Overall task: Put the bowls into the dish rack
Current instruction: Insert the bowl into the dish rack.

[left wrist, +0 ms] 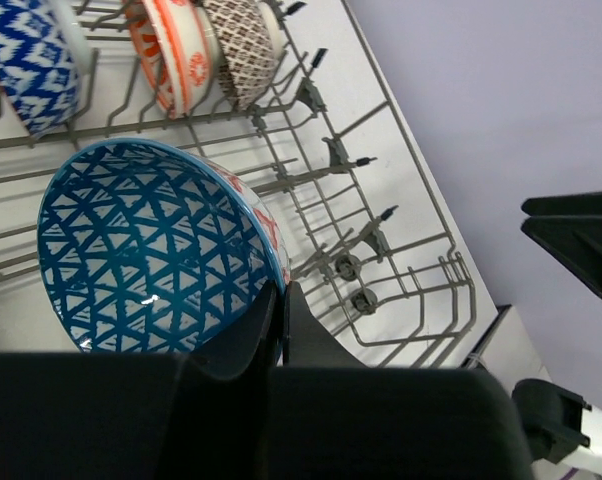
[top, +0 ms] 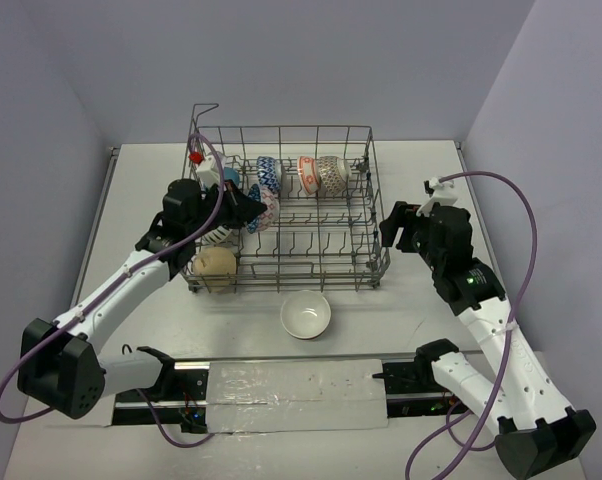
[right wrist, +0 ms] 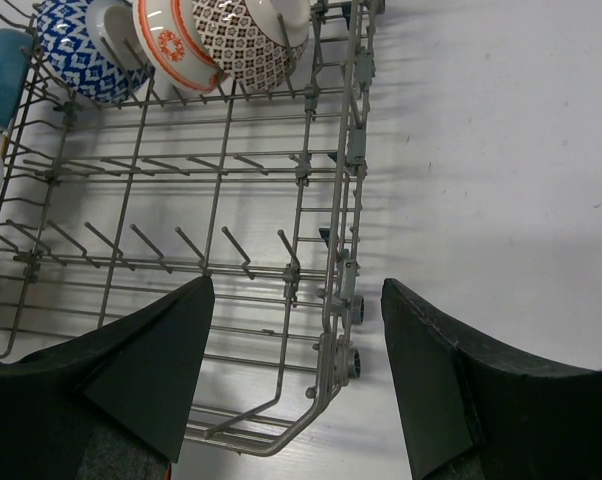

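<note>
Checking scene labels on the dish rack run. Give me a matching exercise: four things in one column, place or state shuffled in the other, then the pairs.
Things:
1. white bowl
2. teal bowl
3. brown patterned bowl
4. right gripper

Places or states:
A. open, beside the right side of the dish rack
B. rim pinched in the shut left gripper
C. on the table, in front of the dish rack
D. on edge in the back row of the dish rack

Pairs: 1-C, 2-B, 3-D, 4-A

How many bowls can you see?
7. In the dish rack: blue bowl, orange bowl, brown bowl at the back, teal bowl in the left pincer, striped bowl beneath, beige bowl near-left. On the table: white bowl. Others may be hidden.
</note>
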